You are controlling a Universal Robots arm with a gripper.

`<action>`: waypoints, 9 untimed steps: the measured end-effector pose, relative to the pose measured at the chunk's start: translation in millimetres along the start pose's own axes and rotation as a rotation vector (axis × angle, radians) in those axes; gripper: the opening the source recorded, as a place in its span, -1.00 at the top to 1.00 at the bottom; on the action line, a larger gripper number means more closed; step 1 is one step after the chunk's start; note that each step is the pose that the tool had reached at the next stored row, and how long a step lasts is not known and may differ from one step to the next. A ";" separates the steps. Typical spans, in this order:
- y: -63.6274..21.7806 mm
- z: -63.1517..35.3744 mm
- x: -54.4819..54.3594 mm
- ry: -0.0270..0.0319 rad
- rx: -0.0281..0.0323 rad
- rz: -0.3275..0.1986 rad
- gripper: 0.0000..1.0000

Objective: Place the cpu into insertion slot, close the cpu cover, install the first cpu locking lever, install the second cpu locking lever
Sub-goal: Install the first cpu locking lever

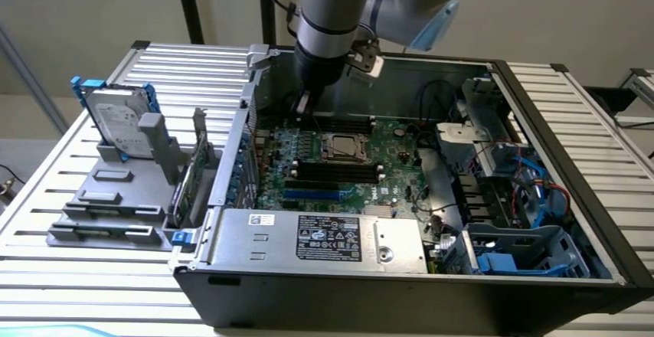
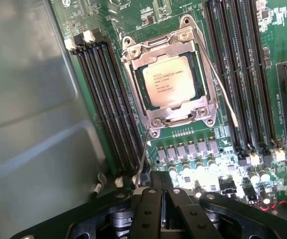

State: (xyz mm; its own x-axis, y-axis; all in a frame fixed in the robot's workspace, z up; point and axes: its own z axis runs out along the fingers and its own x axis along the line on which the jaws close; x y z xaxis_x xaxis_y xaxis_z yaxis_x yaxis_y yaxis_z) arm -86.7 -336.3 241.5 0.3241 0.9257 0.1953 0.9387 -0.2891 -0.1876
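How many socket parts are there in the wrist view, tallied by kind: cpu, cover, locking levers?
cpu: 1
cpu cover: 1
locking levers: 2
Total: 4

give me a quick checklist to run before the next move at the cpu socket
1. cpu lying in the insertion slot: ok.
2. cpu cover down over the cpu's edges: ok, it looks flat.
3. near lever latched: not ok, its free end stands up beside the gripper.
4. far lever latched: not ok, it angles away from the socket toward the memory slots.
5. gripper touching the near lever's end: cannot tell.
6. gripper holding nothing: ok, it is shut.
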 end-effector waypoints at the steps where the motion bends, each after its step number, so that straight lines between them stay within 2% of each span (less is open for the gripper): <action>1: -0.7 -0.6 -0.1 0.0072 0.0018 0.005 0.79; 3: -3.4 -1.1 -0.8 0.0202 0.0057 0.010 0.79; 7: -8.9 -0.5 -2.7 0.0342 0.0074 0.022 0.79; 9: -9.4 -0.4 -2.9 0.0473 0.0096 0.029 0.79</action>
State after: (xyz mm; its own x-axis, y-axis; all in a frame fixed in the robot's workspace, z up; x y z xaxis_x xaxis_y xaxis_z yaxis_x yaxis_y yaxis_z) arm -96.3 -336.4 243.1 0.3567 0.9042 0.2349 0.9277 -0.3132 -0.2030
